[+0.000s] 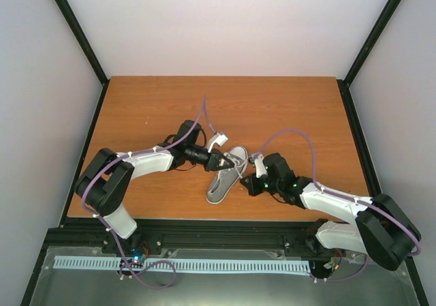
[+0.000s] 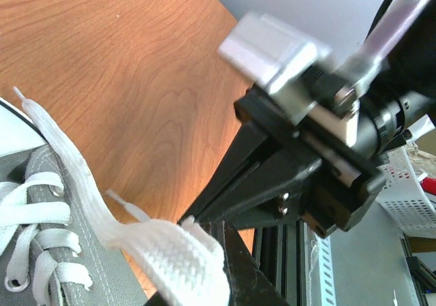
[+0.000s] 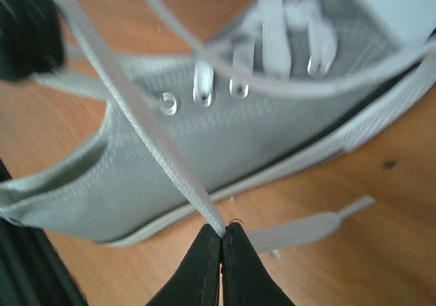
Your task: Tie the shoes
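White flat woven lace (image 3: pixel 162 150) is pinched at the very tips of the right end effector (image 3: pixel 221 241), whose jaws are fully closed on it. The left end effector (image 1: pixel 220 160) is likewise closed, gripping the other lace strand (image 2: pixel 170 248). Both strands look limp, light and smooth, so they would likely slip unless held near their ends. Between the arms, the small grey canvas sneaker with white rubber sole (image 1: pixel 223 178) rests on the brown wooden counter (image 1: pixel 150 108), probably light enough to drag
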You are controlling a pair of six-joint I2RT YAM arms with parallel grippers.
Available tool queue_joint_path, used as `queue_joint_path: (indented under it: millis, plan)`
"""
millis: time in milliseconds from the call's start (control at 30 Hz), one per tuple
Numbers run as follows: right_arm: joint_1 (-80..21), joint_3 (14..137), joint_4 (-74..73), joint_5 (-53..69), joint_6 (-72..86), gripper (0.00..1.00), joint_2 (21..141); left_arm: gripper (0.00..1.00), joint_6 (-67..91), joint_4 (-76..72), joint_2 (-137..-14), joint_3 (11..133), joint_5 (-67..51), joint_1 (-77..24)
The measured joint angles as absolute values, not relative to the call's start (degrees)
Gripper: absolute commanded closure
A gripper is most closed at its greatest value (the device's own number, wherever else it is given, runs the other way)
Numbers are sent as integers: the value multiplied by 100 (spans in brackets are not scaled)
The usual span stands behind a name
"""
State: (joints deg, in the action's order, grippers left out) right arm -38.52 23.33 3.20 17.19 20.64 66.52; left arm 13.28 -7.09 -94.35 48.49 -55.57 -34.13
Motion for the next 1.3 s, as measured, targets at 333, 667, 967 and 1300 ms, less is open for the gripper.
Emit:
queue_joint_path:
  millis: [333, 667, 967, 1300]
  plan:
    - [-3983, 1940, -255, 1260, 2943, 26, 6034, 96, 1321, -650, -9539, 4849, -5725, -3413]
    - [-3411, 2106, 565, 648, 2344, 49, 6412, 96, 1317, -648, -9539, 4849, -5736, -3413]
    - [-3391, 2331, 1404, 591, 2053, 35, 7780, 97, 1288, -648, -9539, 4849, -5754, -3413]
    - [-3301, 2515, 1658, 303, 4007, 39, 7867, 96, 1286, -646, -9539, 4849, -5765, -3413]
